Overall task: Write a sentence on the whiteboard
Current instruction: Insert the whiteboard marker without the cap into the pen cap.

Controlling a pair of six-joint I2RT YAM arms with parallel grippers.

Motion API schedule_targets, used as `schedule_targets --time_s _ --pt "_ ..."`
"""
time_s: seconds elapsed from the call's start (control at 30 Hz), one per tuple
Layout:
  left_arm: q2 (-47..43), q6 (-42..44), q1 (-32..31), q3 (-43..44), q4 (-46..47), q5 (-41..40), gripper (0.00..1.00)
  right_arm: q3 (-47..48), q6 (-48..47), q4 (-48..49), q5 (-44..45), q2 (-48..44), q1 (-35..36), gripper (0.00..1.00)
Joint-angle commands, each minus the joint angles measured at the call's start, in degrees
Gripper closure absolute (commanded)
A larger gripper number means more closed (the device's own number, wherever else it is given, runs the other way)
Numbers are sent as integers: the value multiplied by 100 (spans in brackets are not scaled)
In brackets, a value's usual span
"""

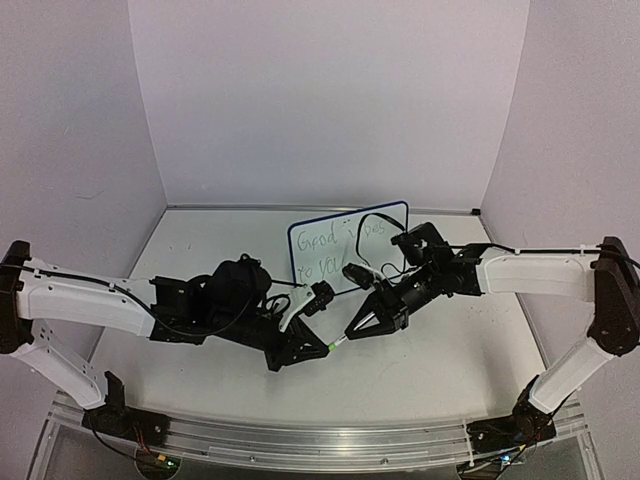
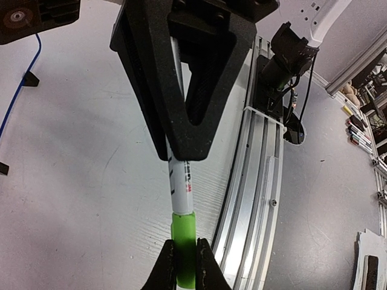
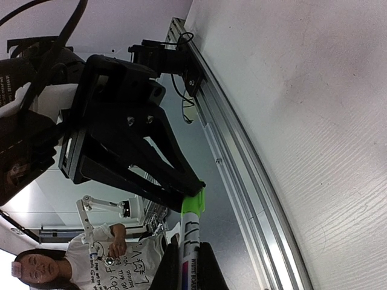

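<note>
The whiteboard (image 1: 378, 222) stands upright at the back middle of the table. The sentence (image 1: 322, 243) in green reads "Good vibes to you" in two lines. In front of it both grippers hold one white marker pen (image 1: 342, 340) between them, above the table. My left gripper (image 2: 185, 244) is shut on the pen's green cap (image 2: 183, 229). My right gripper (image 3: 188, 266) is shut on the white barrel (image 3: 191, 232), just behind the cap (image 3: 194, 202). In the top view the left gripper (image 1: 318, 349) and the right gripper (image 1: 358, 329) point at each other.
An aluminium rail (image 1: 300, 437) runs along the table's near edge, close below the pen. Plain walls enclose the table at the back and both sides. A person (image 3: 66, 266) stands beyond the near edge.
</note>
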Motion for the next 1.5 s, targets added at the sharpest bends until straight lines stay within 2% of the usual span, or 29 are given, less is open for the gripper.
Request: schedule_targets --time_s 0.0,0.13,0.4,0.67,0.83,0.9,1.13,1.27,1.33,1.47 --pt "-58 358 10 668 631 -85 100 185 -154 658 -505 -261 405 100" --pt "-431 528 5 646 -520 -252 91 205 -191 623 -467 -278 406 100" --pt "-1022 496 1 675 -1770 -419 49 292 -307 608 -345 -172 397 100" --pt "-778 317 5 770 -2006 -79 19 439 -273 607 -261 -134 399 100" --pt "-653 258 -1 780 -1851 44 14 442 -270 607 -219 -137 399 100" --pt "-568 279 1 815 -1837 68 18 442 -262 607 -230 -143 399 100" --pt "-339 294 -3 928 -1721 243 63 419 -245 599 -246 -159 394 100" --pt "-263 294 -3 965 -1633 297 93 391 -253 585 -237 -122 395 100" --pt "-222 289 5 978 -1590 320 100 389 -261 581 -216 -101 396 100" --pt "-164 316 1 989 -1406 379 100 372 -255 567 -275 -51 414 100"
